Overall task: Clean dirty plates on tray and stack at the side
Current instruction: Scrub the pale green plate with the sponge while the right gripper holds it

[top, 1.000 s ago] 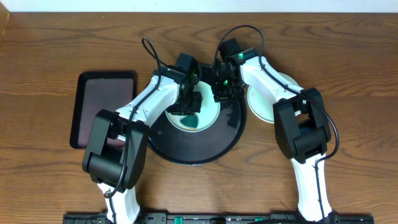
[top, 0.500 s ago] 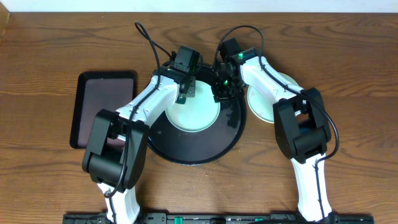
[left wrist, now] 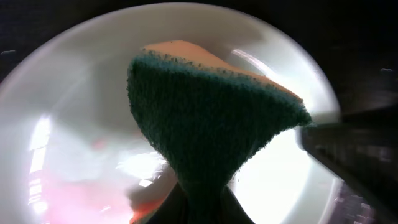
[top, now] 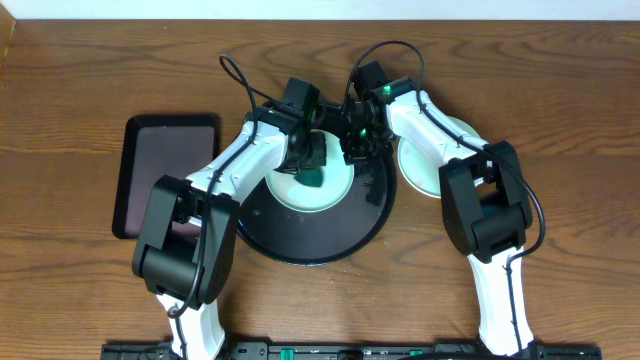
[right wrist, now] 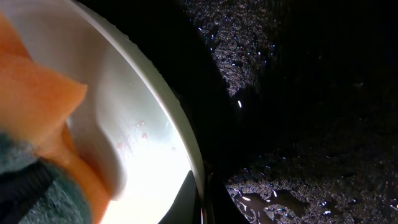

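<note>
**A:** Where's the plate being cleaned?

**B:** An aqua plate (top: pixel 335 196) lies on the round black tray (top: pixel 310 242), mid-worktop (top: pixel 560 60). The left end effector (top: pixel 308 157) pinches a sponge (left wrist: pixel 211 124) with a green scouring face and an orange body, held over the plate's well. A pinkish smear (left wrist: pixel 93 186) shows near it.

**A:** And the right end effector (top: pixel 358 150)?

**B:** It is at the plate's right rim and looks pressed together on it, steadying it.

**A:** How will the plate handle?

**B:** I judge it light, thin, stiff plastic, and glossy. Water beads and a small puddle (right wrist: pixel 273 202) lie on the tray, so it could skid. The raised rim is the place to grip.

**A:** And the room around it?

**B:** Another pale plate (top: pixel 415 172) rests just beside the tray toward the right edge, half hidden under the right arm. A rectangular black tray (top: pixel 170 175) sits toward the left edge, on brown wood.
</note>
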You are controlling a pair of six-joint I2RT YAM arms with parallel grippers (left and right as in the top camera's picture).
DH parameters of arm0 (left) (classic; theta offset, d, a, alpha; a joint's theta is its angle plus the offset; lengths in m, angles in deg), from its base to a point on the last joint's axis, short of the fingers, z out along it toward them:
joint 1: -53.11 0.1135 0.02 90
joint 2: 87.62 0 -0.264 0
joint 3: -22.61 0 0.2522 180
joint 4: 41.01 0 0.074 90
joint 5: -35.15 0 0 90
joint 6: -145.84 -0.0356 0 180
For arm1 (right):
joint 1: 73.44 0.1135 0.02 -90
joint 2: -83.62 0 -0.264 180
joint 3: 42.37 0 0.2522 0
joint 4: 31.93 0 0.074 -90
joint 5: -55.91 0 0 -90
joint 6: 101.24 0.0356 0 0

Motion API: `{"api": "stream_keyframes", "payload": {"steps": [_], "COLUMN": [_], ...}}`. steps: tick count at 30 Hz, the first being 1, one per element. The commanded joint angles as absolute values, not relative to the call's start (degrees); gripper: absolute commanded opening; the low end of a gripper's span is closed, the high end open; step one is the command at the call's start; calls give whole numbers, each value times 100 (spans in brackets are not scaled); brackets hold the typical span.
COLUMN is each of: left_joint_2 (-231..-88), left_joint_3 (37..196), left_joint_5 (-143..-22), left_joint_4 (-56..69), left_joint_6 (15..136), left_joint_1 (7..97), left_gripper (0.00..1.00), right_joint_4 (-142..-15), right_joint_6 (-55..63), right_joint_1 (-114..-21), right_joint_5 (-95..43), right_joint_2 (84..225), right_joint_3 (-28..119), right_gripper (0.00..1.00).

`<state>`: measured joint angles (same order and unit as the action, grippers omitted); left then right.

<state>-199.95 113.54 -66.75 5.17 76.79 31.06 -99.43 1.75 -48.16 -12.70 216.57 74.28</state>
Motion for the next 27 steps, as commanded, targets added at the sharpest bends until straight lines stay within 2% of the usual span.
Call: {"api": "stream_keyframes", "payload": {"steps": [1, 7, 11, 14, 21, 27], "left_joint_2": [-20078, -20102, -20190, -20207, -20205, -20102], "left_joint_3": [11347, 11347, 11347, 11347, 11347, 11349], "left_joint_5": [-6305, -4091, -3877, -4117, -5639, -6692], "left_joint_4": [316, -81, -274, -261, -256, -241], "left_joint_6": [7604, 7718, 7812, 7976, 7961, 7239], "left_joint_1": [3117, 3117, 3115, 3111, 3089, 3091], "left_gripper": [8, 8, 8, 8, 8, 7], "right_joint_4": [-10019, -10033, -10030, -10030, -10028, -10030], "right_joint_6": [177, 180, 180, 180, 180, 177], "right_joint_1": [-4632, -4632, -4632, -4632, -4632, -4632], "right_joint_5": [-1297, -1305, -1305, -1305, -1305, -1305], "right_joint_2": [21716, 21716, 21716, 21716, 21716, 21716], "right_joint_3": [7258, 7258, 7258, 7258, 7258, 7258], "right_gripper": [1, 1, 1, 1, 1, 1]}}
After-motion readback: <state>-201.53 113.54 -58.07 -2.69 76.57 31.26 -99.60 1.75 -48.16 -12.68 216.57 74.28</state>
